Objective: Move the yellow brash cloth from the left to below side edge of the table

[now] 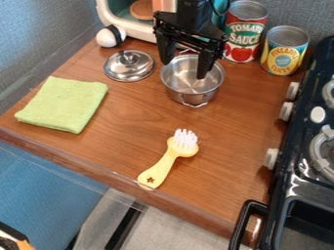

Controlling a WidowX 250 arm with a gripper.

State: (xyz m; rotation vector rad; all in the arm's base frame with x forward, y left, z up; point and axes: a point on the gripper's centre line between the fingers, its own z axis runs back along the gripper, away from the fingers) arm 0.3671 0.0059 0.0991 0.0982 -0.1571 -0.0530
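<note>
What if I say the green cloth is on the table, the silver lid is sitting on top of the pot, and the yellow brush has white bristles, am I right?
Almost! The silver lid isn't on the pot: the camera view shows it lying beside it on the table. The green cloth and yellow brush are just as you said.

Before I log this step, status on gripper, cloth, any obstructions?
Gripper open at steel pot. Green cloth at left, ungripped. Yellow brush near lower edge, possibly in the way.
</note>
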